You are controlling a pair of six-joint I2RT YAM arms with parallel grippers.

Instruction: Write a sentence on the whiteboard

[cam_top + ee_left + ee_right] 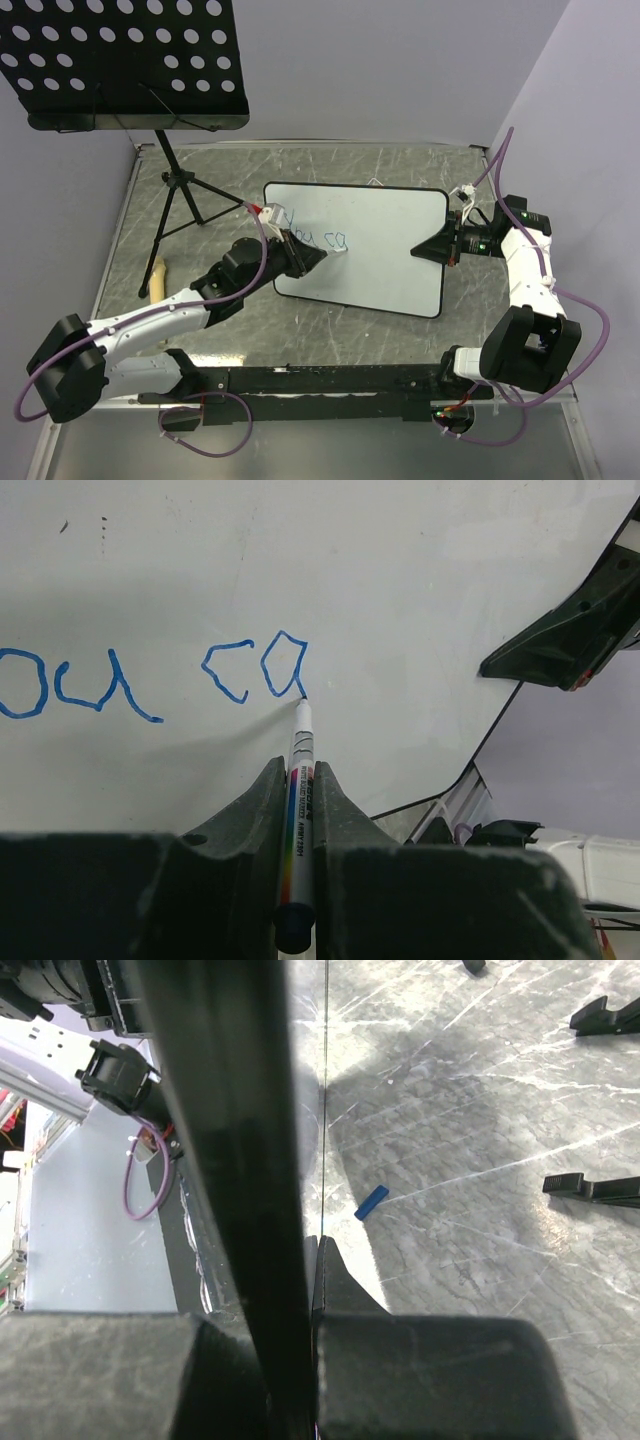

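Note:
The whiteboard (390, 255) is held tilted above the table, and its white face (400, 570) fills the left wrist view. On it, blue marker letters of the sentence (320, 238) read roughly "ou ca" (150, 680). My left gripper (316, 256) (298, 772) is shut on a marker (301, 750), whose tip touches the board at the foot of the last letter. My right gripper (420, 253) (308, 1250) is shut on the whiteboard's right edge, which shows as a dark band (225, 1160) in the right wrist view. Its black fingers (560, 645) reach in from the right in the left wrist view.
A black perforated music-stand tray (125, 60) overhangs the back left, and its tripod legs (185, 205) stand on the table left of the board. A beige object (157, 276) lies near the left edge. A small blue cap (371, 1202) lies on the marbled tabletop (480, 1140). Walls close in at the back and right.

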